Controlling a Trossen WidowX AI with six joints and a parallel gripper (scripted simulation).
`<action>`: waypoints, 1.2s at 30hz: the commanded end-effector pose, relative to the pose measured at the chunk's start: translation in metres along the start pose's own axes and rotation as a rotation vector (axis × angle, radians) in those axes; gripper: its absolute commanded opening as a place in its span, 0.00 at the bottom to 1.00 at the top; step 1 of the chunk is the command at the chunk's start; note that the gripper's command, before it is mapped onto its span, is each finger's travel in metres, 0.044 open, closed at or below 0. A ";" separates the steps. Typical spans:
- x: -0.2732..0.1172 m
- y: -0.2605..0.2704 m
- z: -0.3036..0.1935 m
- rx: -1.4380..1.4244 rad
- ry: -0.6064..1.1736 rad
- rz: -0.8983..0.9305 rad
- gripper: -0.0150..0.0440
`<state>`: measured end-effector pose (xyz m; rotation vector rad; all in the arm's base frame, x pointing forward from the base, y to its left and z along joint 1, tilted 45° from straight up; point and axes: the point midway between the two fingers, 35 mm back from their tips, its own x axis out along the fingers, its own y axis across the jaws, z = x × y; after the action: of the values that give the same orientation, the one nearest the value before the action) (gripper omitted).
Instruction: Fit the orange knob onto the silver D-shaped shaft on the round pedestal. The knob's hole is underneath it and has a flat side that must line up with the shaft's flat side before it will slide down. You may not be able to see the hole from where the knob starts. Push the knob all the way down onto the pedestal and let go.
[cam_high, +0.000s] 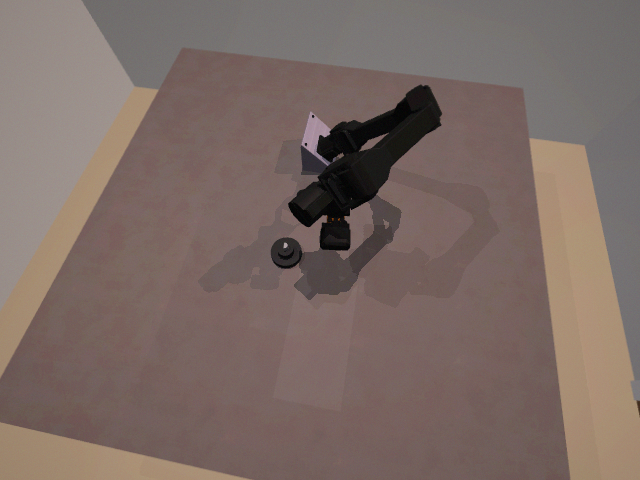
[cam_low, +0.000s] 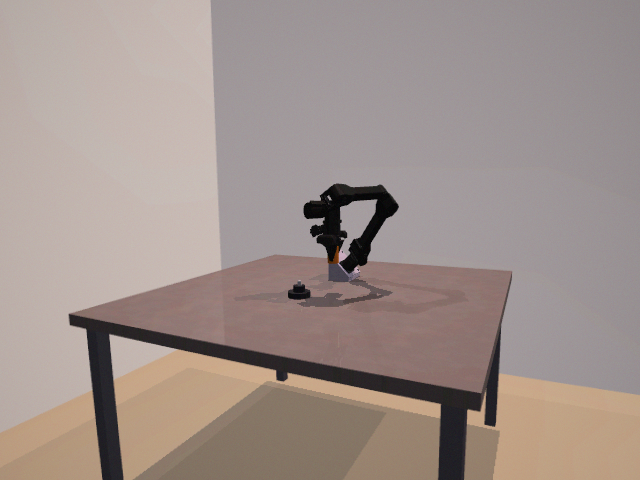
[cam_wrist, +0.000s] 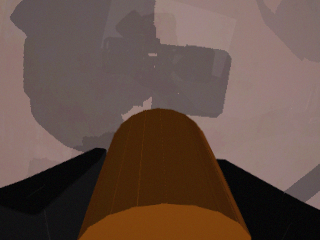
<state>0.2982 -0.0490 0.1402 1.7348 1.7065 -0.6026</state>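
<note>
The orange knob (cam_low: 337, 254) (cam_wrist: 162, 165) is upright between the fingers of my gripper (cam_low: 333, 256) (cam_wrist: 159, 166), which is shut on it. Both hang above the table, higher than the pedestal. In the top view the arm covers nearly all of the knob. The knob's underside, with its hole and flat, is hidden. The round black pedestal (cam_high: 276, 260) (cam_low: 298, 295) stands on the table, to the left of the gripper in the top and exterior views. The silver shaft (cam_high: 285, 245) (cam_low: 299, 283) stands up bare from its middle. The shaft's flat side is too small to tell.
The arm's pale lilac wedge base (cam_high: 312, 160) (cam_low: 338, 273) stands on the brown table (cam_high: 155, 361) (cam_low: 258, 330), behind the pedestal. The arm's links arch up to the right of the base. Arm shadows lie across the table around the pedestal.
</note>
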 end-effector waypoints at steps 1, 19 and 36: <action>-0.001 0.005 0.013 -0.016 -0.013 0.009 0.25; 0.015 0.014 0.064 -0.038 -0.020 -0.005 0.25; 0.035 0.019 0.112 -0.051 -0.017 -0.008 0.25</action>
<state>0.3261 -0.0941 0.0466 1.6922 1.7217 -0.5787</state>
